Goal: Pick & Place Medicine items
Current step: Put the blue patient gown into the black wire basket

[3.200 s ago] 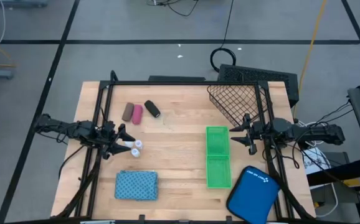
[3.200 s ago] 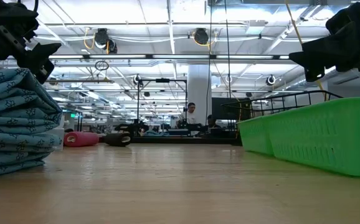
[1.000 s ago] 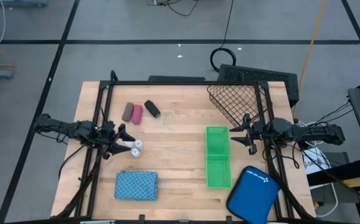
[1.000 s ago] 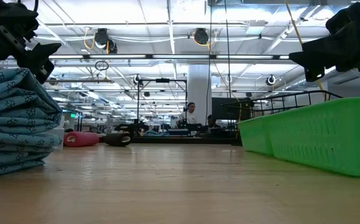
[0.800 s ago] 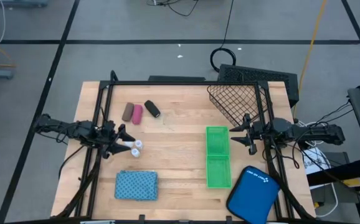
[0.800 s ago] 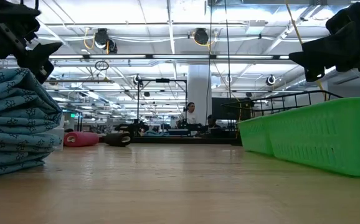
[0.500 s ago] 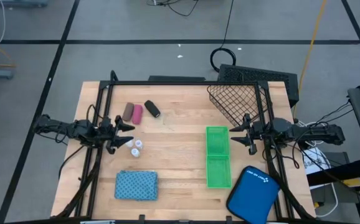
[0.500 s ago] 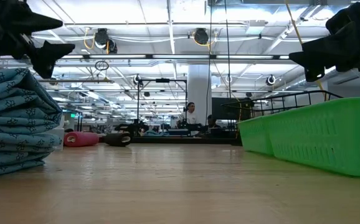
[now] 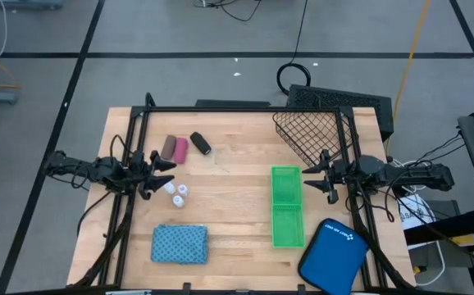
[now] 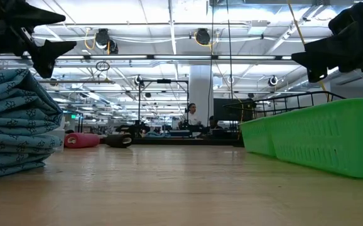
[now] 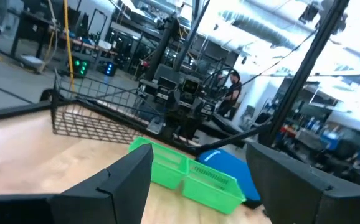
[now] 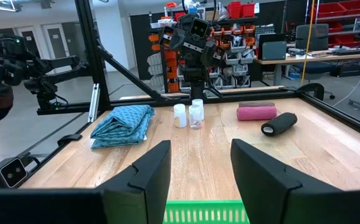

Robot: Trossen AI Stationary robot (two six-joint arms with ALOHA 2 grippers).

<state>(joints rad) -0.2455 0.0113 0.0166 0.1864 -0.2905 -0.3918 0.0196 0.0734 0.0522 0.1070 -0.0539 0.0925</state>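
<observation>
Brown [image 9: 168, 147], pink [image 9: 180, 150] and black [image 9: 200, 143] rolls lie on their sides at the table's far left. A cluster of small white bottles [image 9: 176, 192] stands upright nearer the front, also seen as bottles [image 12: 188, 115] in the right wrist view. The teal pouch [image 9: 180, 243] lies flat near the front edge. My left gripper [image 9: 157, 176] hovers open at the left edge, just left of the bottles and above the table. My right gripper [image 9: 323, 182] hangs open at the right edge, beside the green tray [image 9: 286, 206]. Neither holds anything.
A black wire basket [image 9: 311, 135] stands tilted at the far right. A smooth blue case [image 9: 333, 256] lies at the front right corner. Black frame posts [image 9: 134, 156] run along both table sides. Bare wood lies between the bottles and the tray.
My left gripper has swung a little toward the table's far edge, tipped upward and rolled, uncovering the white bottles below it. Its fingers keep the same gap. The right arm and all the items have stayed still.
</observation>
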